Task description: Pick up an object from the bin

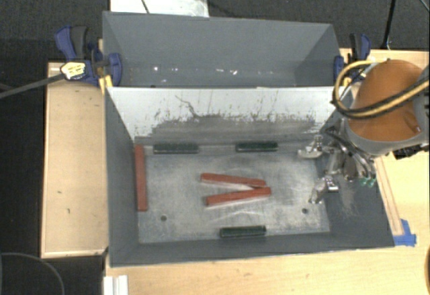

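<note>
Nearest, flat along the near wall of the bin (201, 250): dark green bar (242, 232). Further in, at mid floor: upper red-brown bar (232, 181) and lower red-brown bar (238, 197), meeting at their right ends in a narrow V. Lengthwise against the left wall: third red-brown bar (141, 178). At the foot of the far wall: two more dark green bars, left (176, 148) and right (256, 147).

Gripper (321, 191): over bare floor at the right of the bin, right of the V and apart from it, with nothing seen in its grasp. Jaw state: cannot tell, lost in metal and cable at the wrist.

Step in hand, by judgement: approach, no object taken yet. Next move, likely: shift left over the V's right end, set jaws across one bar's narrow side, descend, close.

Hidden: floor beneath the wrist and orange cover (383, 109); arm cut off at right
</note>
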Available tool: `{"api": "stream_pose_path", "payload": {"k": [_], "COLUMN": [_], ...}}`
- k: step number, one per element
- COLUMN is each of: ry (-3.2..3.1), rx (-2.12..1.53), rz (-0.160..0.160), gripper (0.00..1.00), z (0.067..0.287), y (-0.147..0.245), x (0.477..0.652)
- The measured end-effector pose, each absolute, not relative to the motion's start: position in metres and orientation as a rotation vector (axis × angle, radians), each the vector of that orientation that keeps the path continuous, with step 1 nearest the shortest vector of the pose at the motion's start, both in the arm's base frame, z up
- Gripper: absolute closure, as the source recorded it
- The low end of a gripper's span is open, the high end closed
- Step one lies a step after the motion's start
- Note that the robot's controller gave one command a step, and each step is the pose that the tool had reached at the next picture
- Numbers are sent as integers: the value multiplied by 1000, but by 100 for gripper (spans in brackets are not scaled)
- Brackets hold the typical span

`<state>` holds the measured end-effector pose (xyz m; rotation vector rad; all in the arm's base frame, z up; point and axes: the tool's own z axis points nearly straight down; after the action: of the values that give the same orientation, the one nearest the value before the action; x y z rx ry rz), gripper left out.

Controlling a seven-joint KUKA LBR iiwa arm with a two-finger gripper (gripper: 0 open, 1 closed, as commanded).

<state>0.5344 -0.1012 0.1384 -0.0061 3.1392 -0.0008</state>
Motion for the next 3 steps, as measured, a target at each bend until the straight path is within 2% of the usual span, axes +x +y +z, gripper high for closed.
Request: {"api": "stream_pose_path", "payload": {"k": [1, 2, 3], "ry": [3139, 3132, 3121], "rx": [-7, -220, -282], "rz": [-1, 2, -7], "gripper": [0, 0, 0], "z": [138, 150, 119], "y": [-101, -119, -90], "x": [534, 537, 537]}}
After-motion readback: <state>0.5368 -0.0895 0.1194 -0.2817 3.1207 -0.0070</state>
